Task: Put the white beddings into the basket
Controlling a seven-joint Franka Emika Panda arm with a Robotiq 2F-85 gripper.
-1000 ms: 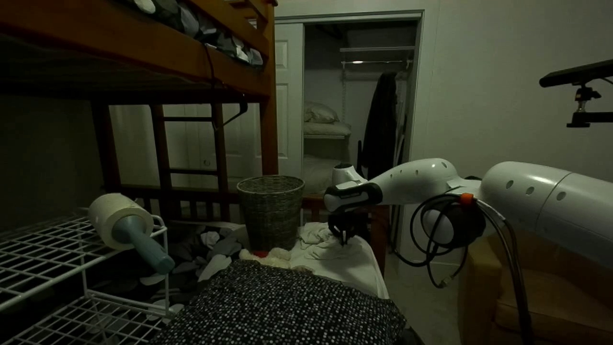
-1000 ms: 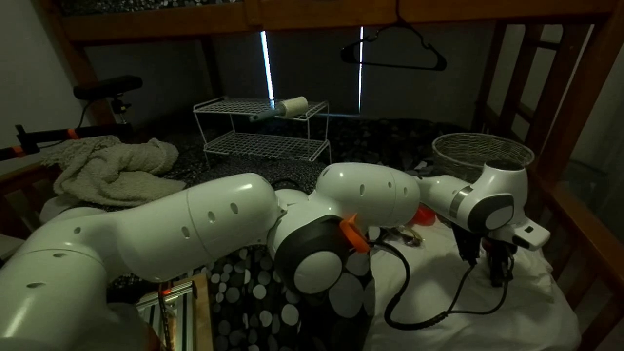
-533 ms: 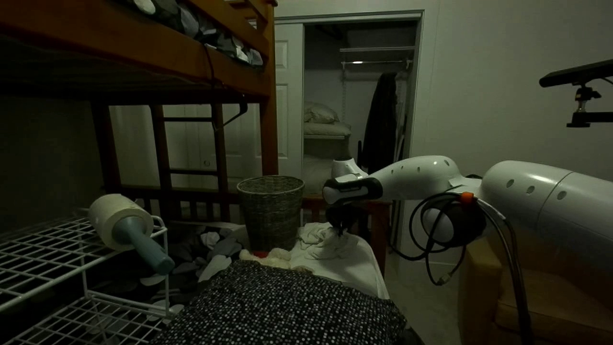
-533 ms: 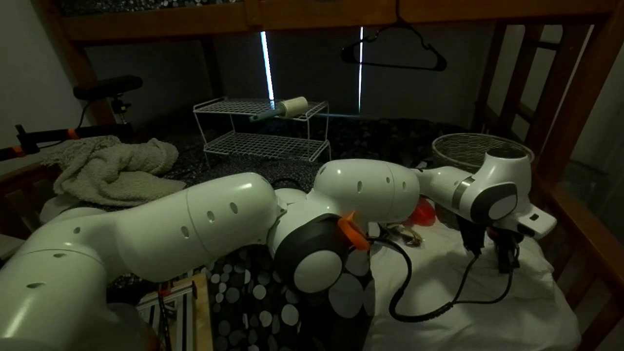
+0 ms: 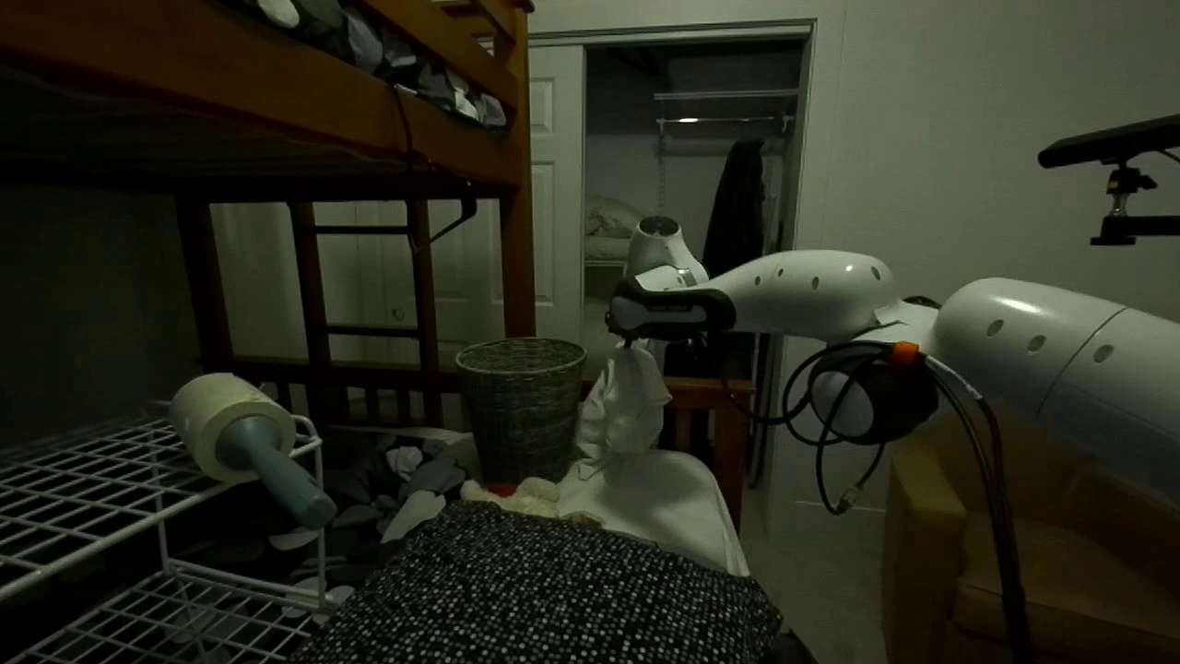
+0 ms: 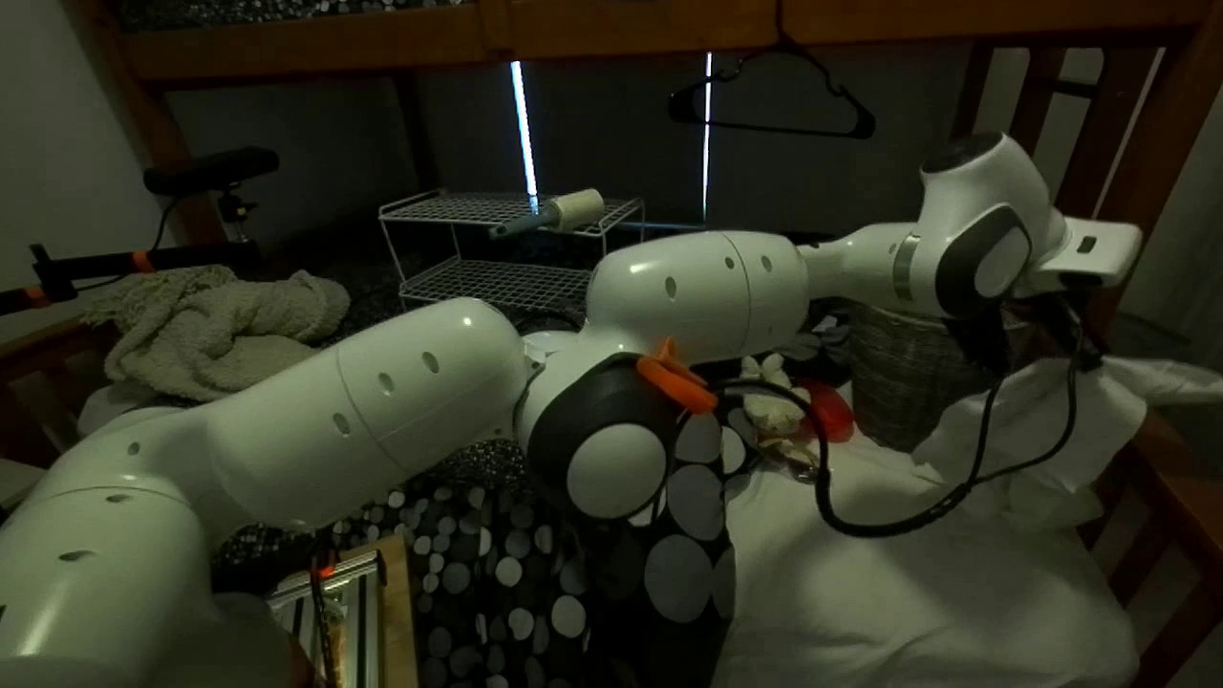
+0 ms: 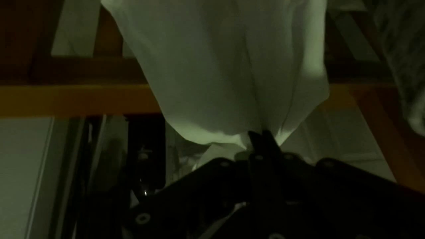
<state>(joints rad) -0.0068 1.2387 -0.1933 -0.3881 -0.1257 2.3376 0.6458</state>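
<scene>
The white bedding (image 5: 623, 406) hangs bunched from my gripper (image 5: 630, 342) beside the basket, its lower end at or near the white-covered mattress. It also shows in an exterior view (image 6: 1070, 420), with one end spread over the bed rail. In the wrist view the fingertips of my gripper (image 7: 260, 134) are closed together on the edge of the bedding (image 7: 225, 73). The tall woven basket (image 5: 523, 406) stands upright on the bed; it also shows in an exterior view (image 6: 903, 382), partly behind the arm. My gripper is above rim height, to the side of the basket. The basket's inside is hidden.
A wooden bed rail (image 5: 705, 397) runs behind the bedding. A soft toy (image 6: 774, 397) and a red thing (image 6: 829, 411) lie by the basket's foot. A wire rack (image 6: 506, 282) with a lint roller (image 6: 573, 210) stands on the bed. A hanger (image 6: 774, 124) hangs from the upper bunk.
My gripper was low at the bedding on the mattress. It has risen well above it and lifted the bedding, which now hangs from it. The basket has not moved.
</scene>
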